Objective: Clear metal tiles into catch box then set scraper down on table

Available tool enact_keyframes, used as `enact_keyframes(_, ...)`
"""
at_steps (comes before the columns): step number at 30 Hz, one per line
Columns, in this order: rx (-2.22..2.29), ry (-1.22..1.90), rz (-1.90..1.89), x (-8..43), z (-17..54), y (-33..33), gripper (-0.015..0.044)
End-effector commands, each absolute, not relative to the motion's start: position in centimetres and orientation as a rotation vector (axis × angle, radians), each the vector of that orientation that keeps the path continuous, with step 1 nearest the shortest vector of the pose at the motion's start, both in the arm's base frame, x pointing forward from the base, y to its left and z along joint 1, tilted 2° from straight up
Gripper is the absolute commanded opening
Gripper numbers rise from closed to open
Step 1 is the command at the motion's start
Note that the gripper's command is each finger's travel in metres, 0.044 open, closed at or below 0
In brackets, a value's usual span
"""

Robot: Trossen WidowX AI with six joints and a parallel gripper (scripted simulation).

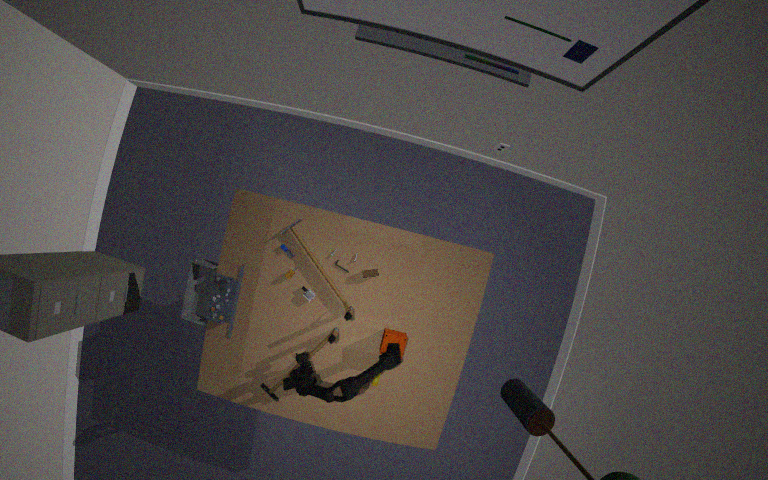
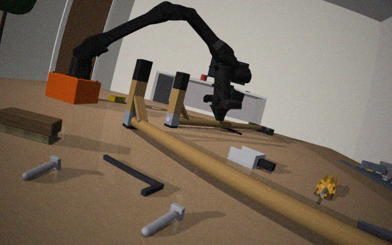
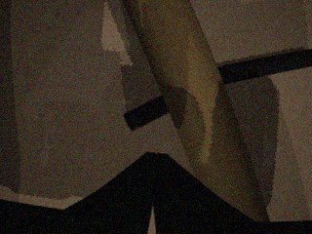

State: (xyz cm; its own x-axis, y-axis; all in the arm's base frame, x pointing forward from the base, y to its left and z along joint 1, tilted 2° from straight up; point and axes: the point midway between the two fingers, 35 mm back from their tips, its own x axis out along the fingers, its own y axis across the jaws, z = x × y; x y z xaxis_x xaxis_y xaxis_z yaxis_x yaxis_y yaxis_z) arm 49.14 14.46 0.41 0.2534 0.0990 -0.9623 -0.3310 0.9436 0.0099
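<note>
Pincer (image 1: 289, 383) (image 2: 220, 117) (image 3: 156, 155) is pointing downward, closed and gripping nothing, near the shorter tool's wooden handle (image 1: 321, 346) (image 2: 199, 122) (image 3: 195, 93); contact cannot be determined. The long scraper (image 1: 320, 268) (image 2: 231, 173) is lying apart from the pincer, on the worktop (image 1: 430, 294) (image 2: 95, 207). Small tiles (image 1: 218, 302) are resting on the steel plate (image 1: 232, 294), well apart from the pincer.
</note>
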Motion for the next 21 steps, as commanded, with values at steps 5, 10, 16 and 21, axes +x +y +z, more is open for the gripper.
enact_keyframes(5, -0.211, 1.283, 0.299, 49.9, 0.5, 14.0, 0.0)
enact_keyframes(10, -0.211, 1.283, 0.299, 50.3, 0.5, 13.6, 0.0)
enact_keyframes(16, -0.211, 1.283, 0.298, 50.7, 0.5, 13.2, 0.0)
enact_keyframes(21, -0.212, 1.282, 0.298, 51.1, 0.6, 12.9, 0.0)
